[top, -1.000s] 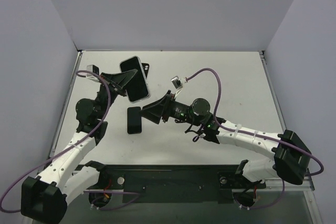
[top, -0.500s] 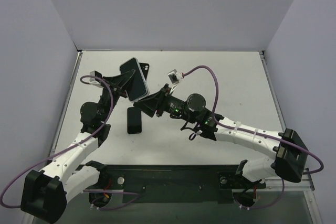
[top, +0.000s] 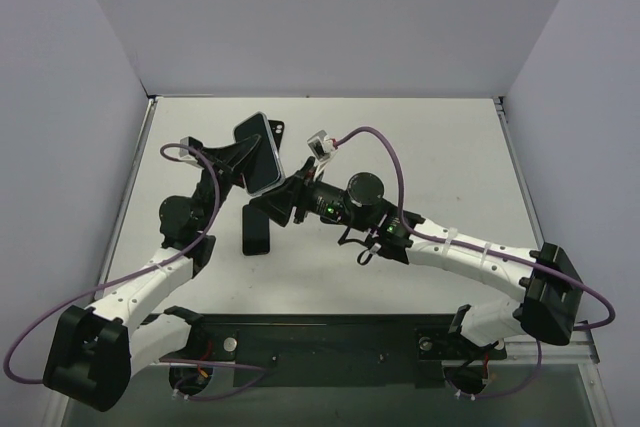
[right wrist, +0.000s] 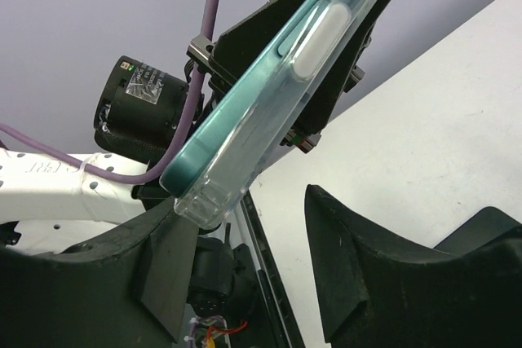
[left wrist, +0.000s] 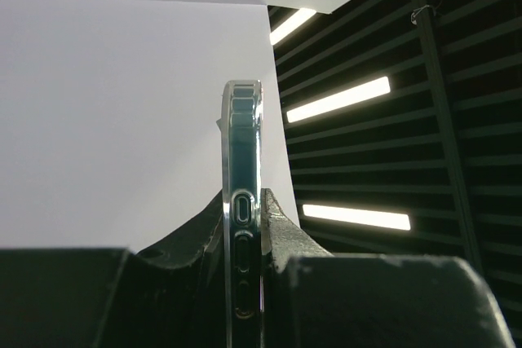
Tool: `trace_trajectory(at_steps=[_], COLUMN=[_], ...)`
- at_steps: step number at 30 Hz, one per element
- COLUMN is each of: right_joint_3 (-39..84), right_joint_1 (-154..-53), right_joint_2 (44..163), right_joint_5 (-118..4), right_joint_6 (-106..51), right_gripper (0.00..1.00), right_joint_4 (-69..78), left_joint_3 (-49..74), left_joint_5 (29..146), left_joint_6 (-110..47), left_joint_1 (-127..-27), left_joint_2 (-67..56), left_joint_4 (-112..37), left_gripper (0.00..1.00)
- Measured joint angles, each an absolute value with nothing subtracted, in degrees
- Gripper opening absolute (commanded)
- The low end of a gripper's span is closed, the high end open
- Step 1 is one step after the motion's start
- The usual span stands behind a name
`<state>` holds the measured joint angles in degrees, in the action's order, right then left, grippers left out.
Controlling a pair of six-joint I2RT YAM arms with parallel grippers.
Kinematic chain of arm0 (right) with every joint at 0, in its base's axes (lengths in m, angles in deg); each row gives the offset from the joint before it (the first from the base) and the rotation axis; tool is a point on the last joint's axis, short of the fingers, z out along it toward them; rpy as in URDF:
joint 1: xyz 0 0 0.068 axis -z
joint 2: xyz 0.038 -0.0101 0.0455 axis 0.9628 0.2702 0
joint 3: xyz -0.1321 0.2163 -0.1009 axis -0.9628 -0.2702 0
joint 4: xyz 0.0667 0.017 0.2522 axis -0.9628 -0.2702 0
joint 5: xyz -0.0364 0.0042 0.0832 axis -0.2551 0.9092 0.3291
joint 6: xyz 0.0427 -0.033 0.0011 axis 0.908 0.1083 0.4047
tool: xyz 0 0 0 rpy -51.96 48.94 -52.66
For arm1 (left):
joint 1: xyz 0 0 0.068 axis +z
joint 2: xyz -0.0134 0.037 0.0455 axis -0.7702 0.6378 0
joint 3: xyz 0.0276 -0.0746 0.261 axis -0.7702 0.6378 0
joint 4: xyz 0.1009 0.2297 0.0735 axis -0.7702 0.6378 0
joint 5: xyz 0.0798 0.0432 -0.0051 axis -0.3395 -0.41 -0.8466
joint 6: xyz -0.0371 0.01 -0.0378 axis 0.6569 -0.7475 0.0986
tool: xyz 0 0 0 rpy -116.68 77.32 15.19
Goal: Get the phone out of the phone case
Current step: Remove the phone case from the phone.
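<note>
The phone (top: 262, 154), teal-edged and partly out of its clear case (right wrist: 205, 198), hangs in the air above the tabletop (top: 420, 147). In the overhead view it sits at about 10 o'clock from the tabletop's middle, tilted with its dark screen up toward the camera. The left gripper (top: 241, 166) holds it from 8 o'clock, jaws pinching case and phone together across front and back. The left wrist view shows the case edge-on and upright, squeezed between the two black fingers (left wrist: 196, 234). At 5 o'clock of the phone the right gripper (right wrist: 249, 218) sits with jaws part open, the case's lower corner just over one finger's tip; whether they touch cannot be told. A dark flat slab (top: 257, 231) lies on the tabletop at 6 o'clock of the phone, below both grippers and apart from them.

The step in hand looks to be the first peel, with the phone partly out of the case. Doing it well would mean catching only the case's soft lip at that free corner, not the phone's body, and rolling it off while the left gripper holds firm. The catch — the left jaws clamp case and phone alike, so the corner farthest from them is likeliest to give. A slow pull would guard against the phone springing loose and dropping.
</note>
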<state>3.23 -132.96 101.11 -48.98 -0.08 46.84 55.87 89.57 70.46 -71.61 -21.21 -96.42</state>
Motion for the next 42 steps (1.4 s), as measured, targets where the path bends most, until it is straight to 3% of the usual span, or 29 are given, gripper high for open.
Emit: trace_trajectory(at_steps=[26, 35, 38, 42], right_joint_3=[3.8, 6.2, 6.5, 6.8], right_joint_1=[-134.5, -135.6, -136.3, -136.7], right_joint_2=[101.3, 101.3, 101.3, 101.2], right_joint_5=[-51.4, -55.6, -57.6, -58.3], right_joint_6=[5.7, 4.0, 3.9, 2.3], right_gripper=[0.33, 0.14, 0.0, 0.0], right_joint_4=[52.0, 46.5, 45.3, 44.9], left_joint_3=[56.1, 56.0, 56.0, 56.0], left_joint_5=[90.3, 90.0, 89.9, 89.9], left_joint_6=[70.5, 70.5, 70.4, 70.4], left_joint_1=[-71.7, -71.6, -71.3, -71.3], left_joint_2=[-20.3, -20.4, -20.7, -21.6], left_joint_4=[-99.9, -99.4, -99.2, -97.9], left_gripper=[0.0, 0.0, 0.0, 0.0])
